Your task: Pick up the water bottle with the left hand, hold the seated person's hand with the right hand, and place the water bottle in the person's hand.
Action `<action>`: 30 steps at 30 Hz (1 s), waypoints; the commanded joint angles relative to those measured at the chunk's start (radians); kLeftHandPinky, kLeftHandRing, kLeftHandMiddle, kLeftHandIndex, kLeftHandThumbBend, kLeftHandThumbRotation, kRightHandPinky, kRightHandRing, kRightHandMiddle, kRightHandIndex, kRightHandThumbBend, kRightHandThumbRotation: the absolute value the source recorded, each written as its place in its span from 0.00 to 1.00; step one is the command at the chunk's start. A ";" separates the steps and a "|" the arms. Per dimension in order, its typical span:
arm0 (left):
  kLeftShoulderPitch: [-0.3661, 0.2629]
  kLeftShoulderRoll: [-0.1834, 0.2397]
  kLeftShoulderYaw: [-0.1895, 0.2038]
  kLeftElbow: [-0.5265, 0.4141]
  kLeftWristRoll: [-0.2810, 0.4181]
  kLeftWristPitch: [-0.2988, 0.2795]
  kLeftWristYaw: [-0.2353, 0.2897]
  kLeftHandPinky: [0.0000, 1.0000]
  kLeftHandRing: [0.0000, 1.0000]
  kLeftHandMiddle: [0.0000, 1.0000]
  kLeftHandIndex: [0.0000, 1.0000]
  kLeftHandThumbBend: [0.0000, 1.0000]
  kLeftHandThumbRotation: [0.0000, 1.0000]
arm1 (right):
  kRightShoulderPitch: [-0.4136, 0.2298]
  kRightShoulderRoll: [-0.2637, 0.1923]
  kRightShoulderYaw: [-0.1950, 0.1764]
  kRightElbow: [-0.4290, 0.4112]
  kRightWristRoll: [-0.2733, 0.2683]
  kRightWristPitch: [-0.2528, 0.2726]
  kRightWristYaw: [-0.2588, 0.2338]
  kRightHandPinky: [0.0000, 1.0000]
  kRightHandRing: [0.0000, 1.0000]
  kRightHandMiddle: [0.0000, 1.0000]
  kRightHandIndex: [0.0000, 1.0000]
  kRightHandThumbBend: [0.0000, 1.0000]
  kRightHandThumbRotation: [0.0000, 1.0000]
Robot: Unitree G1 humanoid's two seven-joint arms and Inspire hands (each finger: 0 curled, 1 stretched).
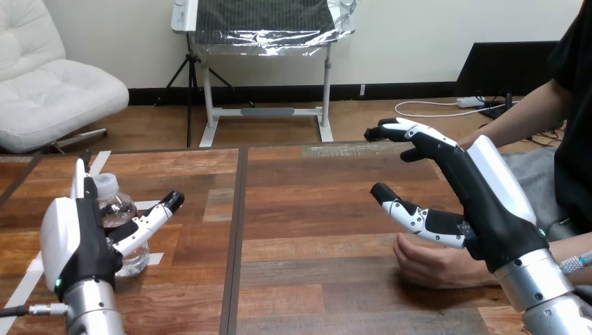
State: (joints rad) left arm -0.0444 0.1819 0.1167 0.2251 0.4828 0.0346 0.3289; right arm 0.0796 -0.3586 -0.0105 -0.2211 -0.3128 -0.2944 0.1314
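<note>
On my feed the water bottle (120, 209) stands upright on the worktop (314, 202) at the near left, white cap on top, among a few strips of white tape (150, 259). My left hand (77, 241) is up against it from the left. Its fingers (81, 178) point straight ahead, pressed together behind the bottle's left side, and its thumb (152, 220) reaches out straight across the bottle's near side. Nothing is curled round the bottle. The palm looks to be touching it or just beside it; I cannot tell which.

On the right, my right hand (489, 202) hangs above the worktop with its fingers stretched out toward the far left and its thumb (419, 218) spread well below them. The person's hand (426, 264) rests on the worktop at the near right, loosely curled, directly under that thumb. I cannot tell whether the two touch, and my right hand has no grip on it.
</note>
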 commanded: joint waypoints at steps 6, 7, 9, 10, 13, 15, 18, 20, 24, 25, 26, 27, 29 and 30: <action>-0.129 0.059 -0.035 0.121 0.032 0.001 0.049 0.87 0.94 0.96 0.97 1.00 0.57 | -0.071 -0.014 -0.012 0.008 -0.002 -0.003 -0.006 0.75 0.85 0.86 0.76 0.43 0.00; -0.133 0.061 -0.037 0.129 0.033 0.002 0.052 0.87 0.94 0.96 0.97 1.00 0.57 | -0.072 -0.015 -0.012 0.008 -0.002 -0.003 -0.006 0.75 0.85 0.86 0.76 0.43 0.00; -0.144 0.065 -0.042 0.148 0.036 0.011 0.058 0.87 0.94 0.96 0.97 0.99 0.56 | -0.072 -0.016 -0.012 0.009 -0.004 -0.005 -0.006 0.75 0.85 0.86 0.76 0.43 0.01; -0.150 0.068 -0.047 0.161 0.040 0.016 0.064 0.88 0.95 0.96 0.97 0.99 0.56 | -0.073 -0.017 -0.013 0.009 -0.004 -0.003 -0.005 0.75 0.84 0.86 0.76 0.43 0.01; -0.163 0.076 -0.056 0.190 0.051 0.019 0.080 0.88 0.95 0.96 0.96 0.99 0.56 | -0.072 -0.019 -0.014 0.007 0.000 0.000 -0.001 0.75 0.84 0.86 0.76 0.43 0.01; -0.170 0.081 -0.061 0.208 0.057 0.016 0.091 0.89 0.94 0.96 0.96 0.99 0.56 | -0.071 -0.020 -0.015 0.006 0.002 0.002 0.002 0.75 0.84 0.86 0.76 0.43 0.02; -0.182 0.088 -0.067 0.243 0.060 0.014 0.103 0.90 0.94 0.95 0.96 0.98 0.57 | -0.071 -0.021 -0.016 0.004 0.005 0.003 0.004 0.75 0.85 0.86 0.76 0.43 0.02; -0.191 0.094 -0.070 0.268 0.060 0.010 0.113 0.91 0.94 0.95 0.96 0.98 0.57 | -0.070 -0.021 -0.016 0.001 0.008 0.008 0.007 0.75 0.85 0.86 0.76 0.43 0.02; -0.201 0.100 -0.078 0.293 0.060 0.008 0.132 0.93 0.94 0.95 0.96 0.98 0.56 | -0.069 -0.024 -0.018 -0.001 0.010 0.011 0.012 0.75 0.85 0.86 0.76 0.43 0.02; -0.204 0.101 -0.080 0.298 0.061 0.011 0.138 0.93 0.94 0.95 0.96 0.98 0.56 | -0.070 -0.024 -0.019 0.001 0.011 0.008 0.012 0.75 0.85 0.86 0.76 0.43 0.02; -0.206 0.102 -0.083 0.302 0.061 0.014 0.142 0.93 0.94 0.95 0.96 0.97 0.56 | -0.070 -0.025 -0.019 0.002 0.011 0.006 0.011 0.75 0.85 0.86 0.76 0.43 0.02; -0.208 0.104 -0.085 0.305 0.060 0.015 0.145 0.94 0.94 0.95 0.96 0.97 0.56 | -0.070 -0.025 -0.019 0.003 0.012 0.004 0.011 0.75 0.85 0.86 0.76 0.43 0.02; -0.214 0.108 -0.092 0.321 0.062 0.018 0.154 0.94 0.94 0.94 0.96 0.97 0.56 | -0.070 -0.025 -0.020 0.002 0.012 0.006 0.012 0.75 0.85 0.86 0.76 0.43 0.02; -0.216 0.110 -0.094 0.326 0.062 0.018 0.157 0.94 0.94 0.94 0.96 0.97 0.56 | -0.070 -0.025 -0.020 0.002 0.012 0.007 0.012 0.75 0.85 0.86 0.76 0.43 0.02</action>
State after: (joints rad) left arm -0.1774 0.2607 0.0463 0.5214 0.5246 0.0504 0.4548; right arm 0.0746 -0.3628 -0.0105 -0.2185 -0.3122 -0.2843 0.1400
